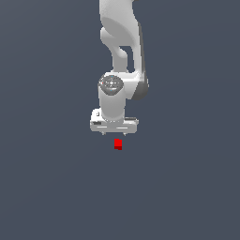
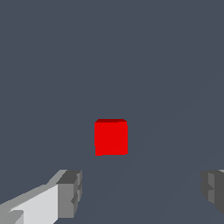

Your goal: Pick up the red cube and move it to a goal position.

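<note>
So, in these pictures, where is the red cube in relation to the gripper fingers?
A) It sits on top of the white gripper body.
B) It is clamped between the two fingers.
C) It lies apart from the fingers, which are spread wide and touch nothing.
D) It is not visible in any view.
C: in the wrist view the red cube lies alone on the grey floor, beyond the spread fingers of the gripper.

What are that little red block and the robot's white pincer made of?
It's a simulator render, so only looks count. The red cube shows flat, matte, plain colour, like painted plastic or wood. The pincer has a smooth white shell, plastic-like, with grey matte fingertips, perhaps rubber or metal.
</note>
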{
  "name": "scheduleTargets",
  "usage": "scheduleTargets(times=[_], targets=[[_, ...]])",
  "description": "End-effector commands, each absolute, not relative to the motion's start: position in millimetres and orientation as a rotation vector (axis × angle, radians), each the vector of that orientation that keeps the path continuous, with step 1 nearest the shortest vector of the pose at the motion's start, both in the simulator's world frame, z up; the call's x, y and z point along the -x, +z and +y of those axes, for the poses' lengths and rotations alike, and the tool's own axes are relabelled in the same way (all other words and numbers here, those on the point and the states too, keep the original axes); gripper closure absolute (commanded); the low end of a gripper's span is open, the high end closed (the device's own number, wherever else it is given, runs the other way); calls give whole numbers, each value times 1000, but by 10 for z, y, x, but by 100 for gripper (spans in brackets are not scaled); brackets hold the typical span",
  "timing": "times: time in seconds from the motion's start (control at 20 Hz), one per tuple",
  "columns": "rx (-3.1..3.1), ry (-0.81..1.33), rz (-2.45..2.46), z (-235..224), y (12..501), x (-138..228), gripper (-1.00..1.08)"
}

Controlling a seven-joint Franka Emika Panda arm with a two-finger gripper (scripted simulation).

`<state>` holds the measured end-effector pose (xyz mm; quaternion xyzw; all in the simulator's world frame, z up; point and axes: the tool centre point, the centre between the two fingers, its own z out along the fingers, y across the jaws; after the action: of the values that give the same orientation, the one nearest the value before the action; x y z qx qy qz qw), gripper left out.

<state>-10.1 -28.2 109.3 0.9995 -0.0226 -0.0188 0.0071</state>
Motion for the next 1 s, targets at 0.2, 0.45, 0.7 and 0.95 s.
scheduleTargets(times=[0.2, 0.45, 0.7, 0.95], targets=[[-3135, -28, -44, -179, 610, 56, -92], [-3140, -10, -29, -120, 340, 16, -92], [-3142, -1, -22, -92, 218, -7, -92], [-3142, -1, -22, -92, 204, -9, 108]])
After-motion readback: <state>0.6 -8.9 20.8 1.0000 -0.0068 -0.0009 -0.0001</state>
